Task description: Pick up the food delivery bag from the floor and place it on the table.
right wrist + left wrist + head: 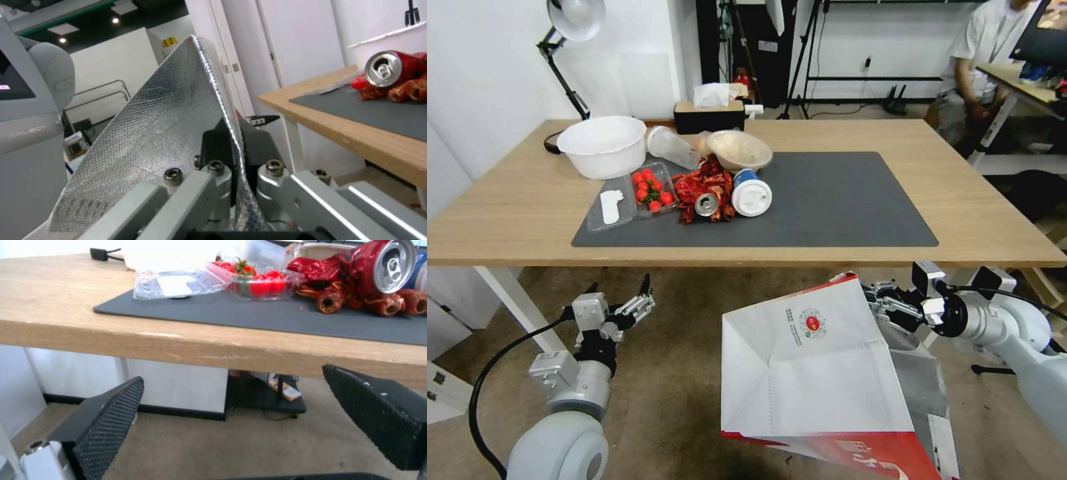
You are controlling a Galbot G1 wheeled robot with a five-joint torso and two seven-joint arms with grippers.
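**Delivery bag gripped at its rim, below the worktop's front edge**

The large boxy red-and-white paper food delivery bag (817,373) hangs tilted in front of the light-wood worktop (527,207), its top corner just below the front edge and its round red logo facing up. The right gripper (875,301) is clamped on the bag's upper rim; in the right wrist view the black fingers (218,146) pinch the silver foil lining (160,126) from both sides. The brownish-grey mottled floor (680,373) lies beneath. The left gripper (627,303) hovers apart to the bag's left, below the worktop edge, its fingers (106,426) spread wide and empty. On the worktop, a dark grey mat (840,200) carries a red drinks can (707,203) and a clear tray of red tomatoes (652,190).
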